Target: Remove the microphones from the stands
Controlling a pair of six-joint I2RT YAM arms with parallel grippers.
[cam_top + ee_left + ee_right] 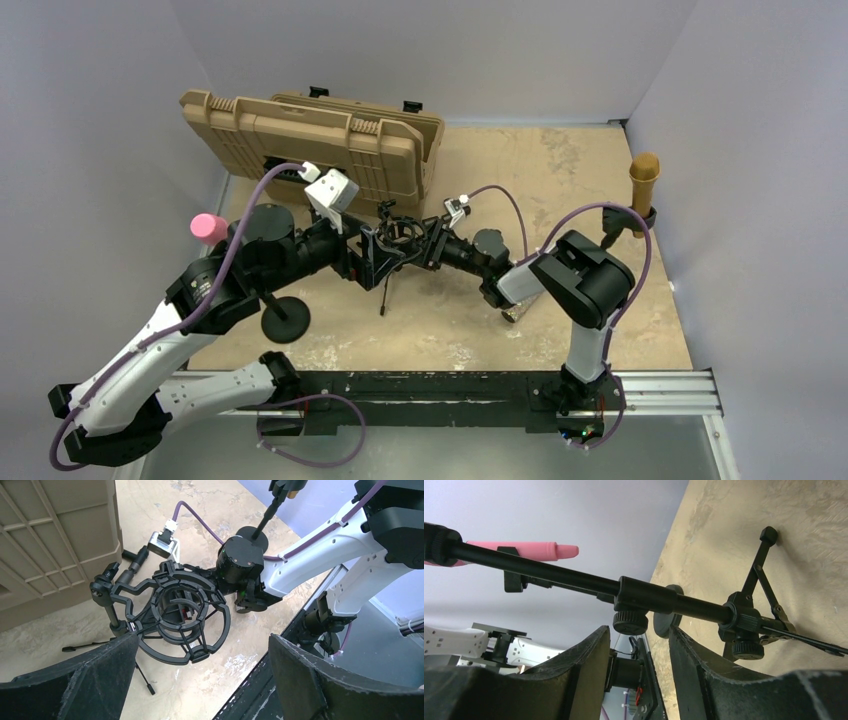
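Black padded fingers (100, 680) of the left gripper (200, 641) stood wide apart and held nothing. An openwork shock mount (175, 577) sat just beyond the tips, and contact with it could not be judged. The right gripper (638, 630) reached in from the opposite side, its jaws partly open. The pole (574, 577) of the tripod stand crossed just past the fingertips and its clamp knob (630, 622) lay between them; whether they touched it was unclear. A pink microphone (208, 227) sat in the clip of a round-based stand (285, 320) at the left, apart from both grippers. A brown microphone (643, 178) stood upright in another stand at the far right of the table (560, 170). A tan case (310, 140) leaned at the back. The middle of the shock mount was empty, with the dark right gripper showing through it. From above, the two grippers crowded together and their fingers were hard to separate. The left wrist view cut off the brown microphone's top.
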